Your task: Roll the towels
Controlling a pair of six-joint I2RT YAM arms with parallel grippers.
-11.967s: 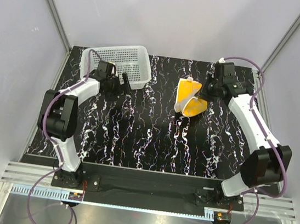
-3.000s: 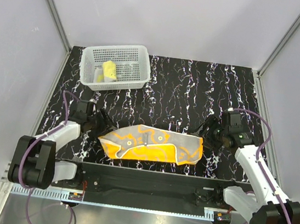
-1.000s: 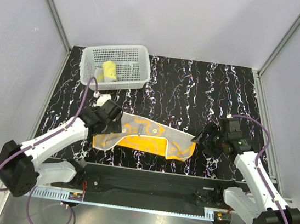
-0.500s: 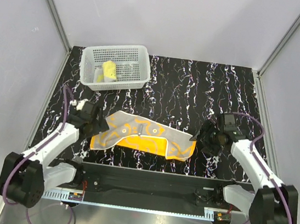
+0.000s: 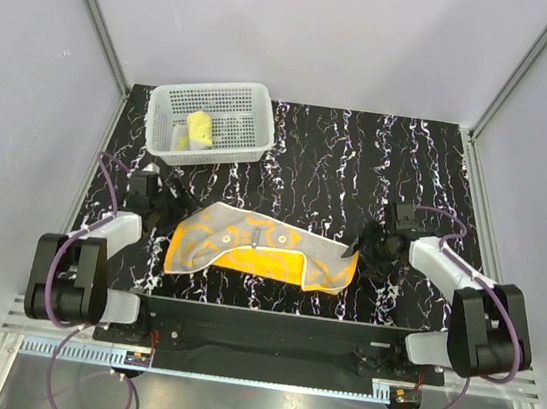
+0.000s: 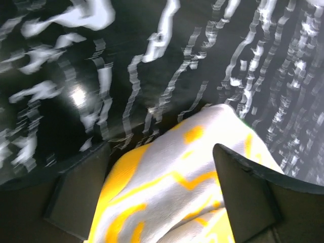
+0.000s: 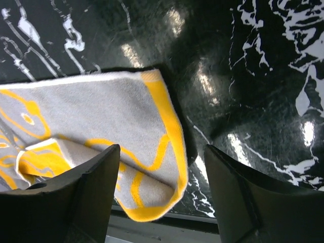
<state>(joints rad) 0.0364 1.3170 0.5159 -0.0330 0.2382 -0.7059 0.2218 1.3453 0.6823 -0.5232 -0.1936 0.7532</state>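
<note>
The orange towel point(image 5: 248, 247) lies spread near the table's front edge, pale back up with orange line marks, and one strip is folded over to show bright orange. My left gripper point(image 5: 164, 207) is open at the towel's left end. In the left wrist view the towel's corner point(image 6: 172, 187) lies between the fingers point(image 6: 81, 197) of the left gripper point(image 6: 162, 197). My right gripper point(image 5: 359, 248) is open at the right end. In the right wrist view that corner of the towel point(image 7: 147, 147) sits between the spread fingers of the right gripper point(image 7: 162, 197). The pale yellow towel point(image 5: 199, 130) lies rolled in the basket.
The white mesh basket point(image 5: 220, 153) stands at the back left of the black marbled table point(image 5: 339, 163). The table's front edge point(image 7: 167, 228) runs just under the towel's right corner. Grey walls close in the sides and back.
My left gripper has drawn back from over the towel's left part to its left edge. My right arm has shifted, its gripper staying at the right corner. The towel has barely shifted.
</note>
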